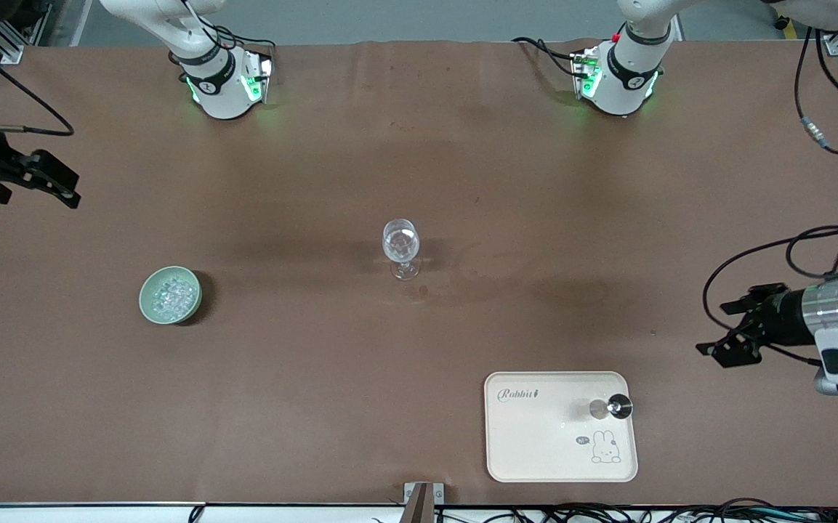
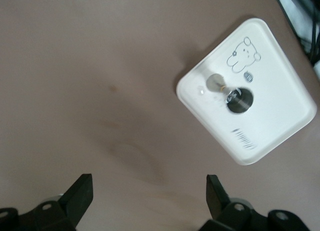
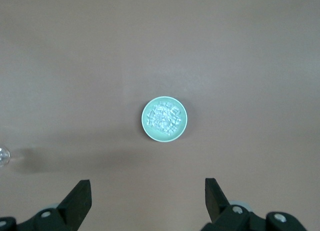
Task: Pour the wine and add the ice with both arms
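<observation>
A clear stemmed glass [image 1: 400, 245] stands upright at the middle of the table; its edge also shows in the right wrist view [image 3: 3, 156]. The ice [image 1: 171, 293] is heaped in a small green bowl [image 1: 150, 305] toward the right arm's end, also in the right wrist view [image 3: 165, 117]. A small metal cup [image 1: 611, 407] sits on a white tray [image 1: 535, 436], also in the left wrist view [image 2: 239, 100]. My left gripper [image 1: 724, 330] is open and empty, up in the air beside the tray. My right gripper [image 1: 55, 181] is open and empty, high over the table's end.
The white tray [image 2: 280, 116] with a rabbit drawing lies near the front edge toward the left arm's end. Brown table cover with faint ring stains beside the glass. Black cables trail from both arms. The arm bases stand along the back edge.
</observation>
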### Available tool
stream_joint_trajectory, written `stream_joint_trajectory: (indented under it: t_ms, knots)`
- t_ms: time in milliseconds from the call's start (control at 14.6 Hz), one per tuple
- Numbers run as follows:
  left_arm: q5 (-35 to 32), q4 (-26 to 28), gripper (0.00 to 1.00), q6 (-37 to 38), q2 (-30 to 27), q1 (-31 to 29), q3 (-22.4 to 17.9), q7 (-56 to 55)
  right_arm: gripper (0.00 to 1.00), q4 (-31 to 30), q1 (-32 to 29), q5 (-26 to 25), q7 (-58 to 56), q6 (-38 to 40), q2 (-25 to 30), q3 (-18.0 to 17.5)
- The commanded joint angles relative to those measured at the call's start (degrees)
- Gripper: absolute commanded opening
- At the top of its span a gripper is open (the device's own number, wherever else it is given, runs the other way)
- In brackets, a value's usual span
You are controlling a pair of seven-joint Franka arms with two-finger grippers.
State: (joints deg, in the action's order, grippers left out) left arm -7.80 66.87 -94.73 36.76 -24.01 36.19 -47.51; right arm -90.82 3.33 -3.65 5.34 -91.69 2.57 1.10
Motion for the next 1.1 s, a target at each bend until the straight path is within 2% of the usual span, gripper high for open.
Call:
stream_joint_trajectory:
  t_ms: [0,206,412,549,687,755,1030]
  knots:
    - [-5.28,1.94,1.0,2.53,-5.55,-0.6,0.19,12.66,1.0,-3.83,-1.49,1.18,-1.99,0.11,3.3,-1.19]
    - [-6.0,2.03,1.0,4.98,-10.21,-0.6,0.37,19.79,0.99,-8.84,-1.4,1.88,-4.36,-0.68,7.35,0.22]
    - [-5.47,3.08,1.0,5.95,-16.7,1.49,-1.46,28.67,0.99,-6.84,-1.58,1.89,-8.33,-0.59,6.48,1.45]
    - [-3.64,6.76,1.0,6.66,-22.23,8.59,-11.18,34.73,1.0,-3.94,-1.66,1.89,-8.42,-0.42,4.03,1.45]
    - [2.41,10.8,1.0,6.66,-27.16,14.58,-20.5,36.78,1.0,-0.87,-1.75,1.89,-8.5,0.02,1.57,1.45]
    - [4.44,12.82,1.0,6.66,-29.01,16.61,-23.77,37.65,1.0,0.37,-1.75,1.89,-8.5,0.11,0.6,1.45]
    - [5.34,20.74,1.0,6.83,-36.75,22.59,-31.17,43.27,1.0,0.03,-1.49,1.98,-8.42,-0.15,-0.03,1.54]
